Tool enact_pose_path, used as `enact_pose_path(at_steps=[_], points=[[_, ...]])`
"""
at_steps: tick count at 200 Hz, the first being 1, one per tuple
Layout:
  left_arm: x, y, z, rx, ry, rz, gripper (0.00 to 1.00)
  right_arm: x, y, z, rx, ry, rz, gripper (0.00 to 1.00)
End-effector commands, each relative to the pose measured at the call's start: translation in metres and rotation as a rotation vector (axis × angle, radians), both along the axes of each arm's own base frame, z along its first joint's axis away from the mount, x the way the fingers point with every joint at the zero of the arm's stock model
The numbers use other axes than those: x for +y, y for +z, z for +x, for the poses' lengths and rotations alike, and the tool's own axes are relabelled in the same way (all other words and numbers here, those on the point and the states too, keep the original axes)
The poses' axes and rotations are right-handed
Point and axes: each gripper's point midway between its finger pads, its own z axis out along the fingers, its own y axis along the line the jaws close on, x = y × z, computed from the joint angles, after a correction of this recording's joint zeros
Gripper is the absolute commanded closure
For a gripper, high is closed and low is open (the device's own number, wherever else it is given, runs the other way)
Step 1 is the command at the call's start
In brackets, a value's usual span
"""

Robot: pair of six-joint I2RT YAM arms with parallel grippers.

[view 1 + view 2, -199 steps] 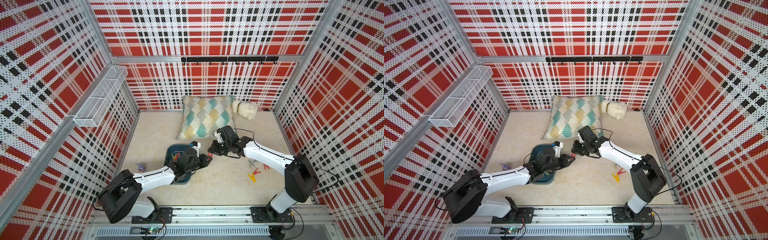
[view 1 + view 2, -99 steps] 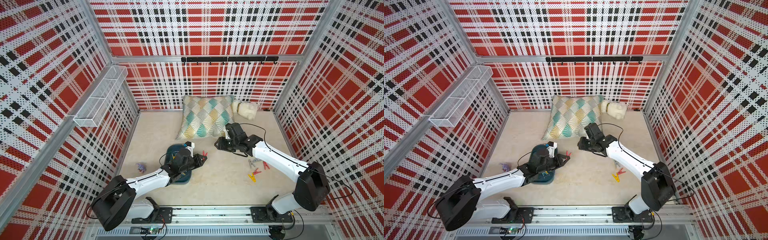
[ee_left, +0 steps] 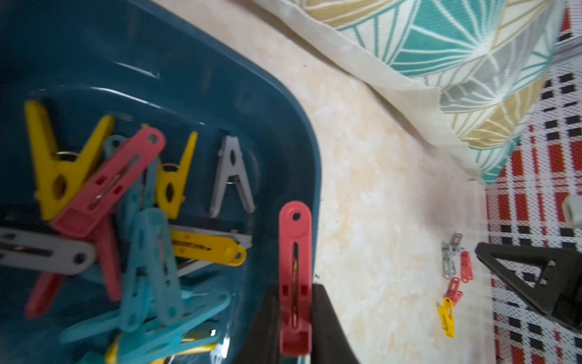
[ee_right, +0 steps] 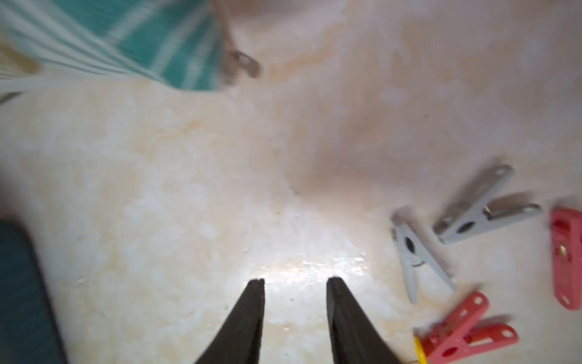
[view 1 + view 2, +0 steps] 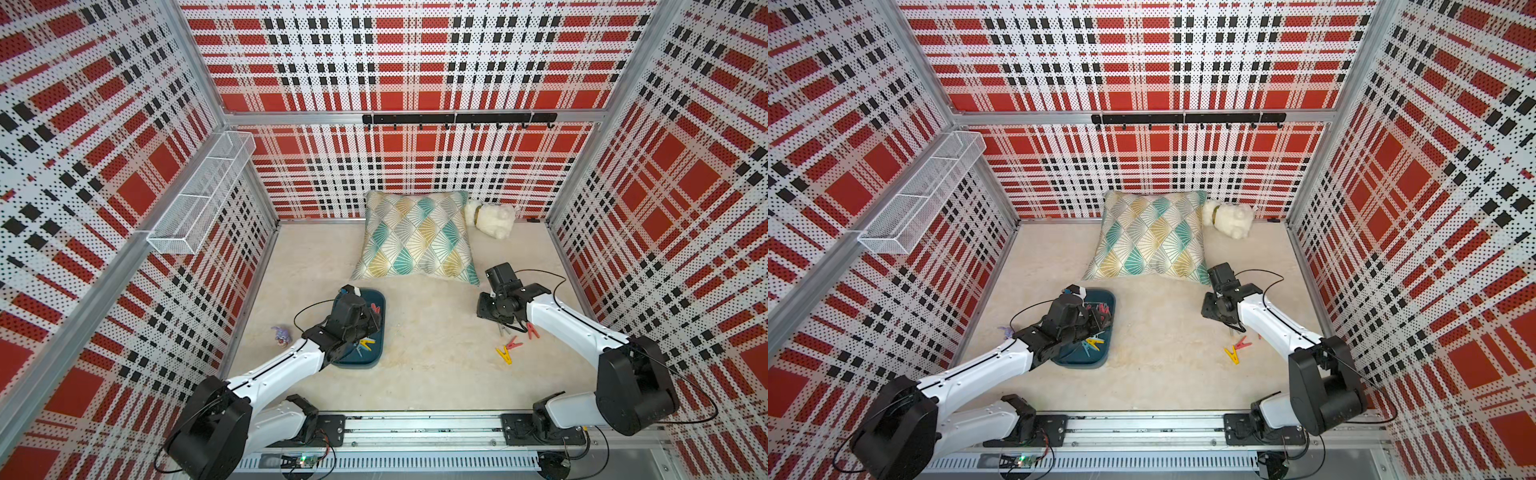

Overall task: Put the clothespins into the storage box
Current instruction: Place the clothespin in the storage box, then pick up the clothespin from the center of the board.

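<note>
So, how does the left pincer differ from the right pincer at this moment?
The left pincer is shut on a red clothespin; the right pincer is open and holds nothing. The left pincer is above the box; the right pincer is above bare floor, beside loose clothespins. Both are black and tapered.

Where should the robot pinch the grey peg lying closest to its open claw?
Probably from straight above, with the right gripper closing across the grey peg at its narrow waist by the spring. It lies flat on its side, and its two legs splay apart, so pinching those might just spring it open.
</note>
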Motion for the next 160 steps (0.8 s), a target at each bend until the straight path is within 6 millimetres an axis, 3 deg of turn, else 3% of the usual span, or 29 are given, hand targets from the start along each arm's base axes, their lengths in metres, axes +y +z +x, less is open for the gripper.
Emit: enact_pose_path(at_steps=[1,47,75,86,160], points=[[0.021,-0.002,0.001,0.007,0.040,0.124,0.93,-0.018,0.000,-0.007,-0.014,-0.025,-0.048,0.60],[0.033,-0.008,0.000,0.017,0.062,0.202,0.88,-0.043,-0.018,-0.020,0.038,-0.053,-0.164,0.64],[0.032,-0.008,0.001,0.015,0.055,0.209,0.51,-0.047,-0.021,-0.022,0.042,-0.057,-0.185,0.65],[0.030,-0.008,0.001,0.016,0.048,0.211,0.45,-0.047,-0.022,-0.022,0.049,-0.056,-0.187,0.65],[0.014,0.006,0.004,-0.012,0.019,0.178,0.44,-0.050,-0.042,-0.022,0.096,-0.042,-0.208,0.70]])
